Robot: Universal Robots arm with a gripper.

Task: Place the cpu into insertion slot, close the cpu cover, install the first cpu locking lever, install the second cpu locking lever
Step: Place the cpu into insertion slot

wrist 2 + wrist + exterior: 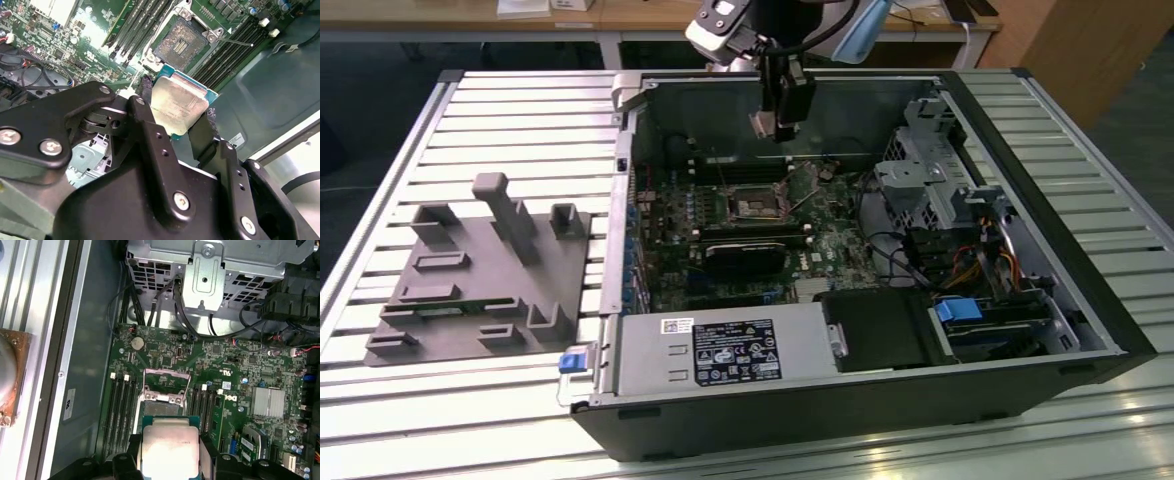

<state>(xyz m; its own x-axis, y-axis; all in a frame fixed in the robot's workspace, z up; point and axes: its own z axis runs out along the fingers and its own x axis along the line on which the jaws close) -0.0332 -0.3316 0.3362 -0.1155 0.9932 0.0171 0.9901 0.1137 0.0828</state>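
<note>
Silvery cpu tight inside the claw

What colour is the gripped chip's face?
Silvery-beige; flat square cpu shows best in the first wrist view.

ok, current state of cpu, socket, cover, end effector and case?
end effector, shut on the cpu.
cpu, held off the socket, not seated.
socket, empty and uncovered.
cover, swung up, open.
computer case, lying on its side, side panel off.
</note>
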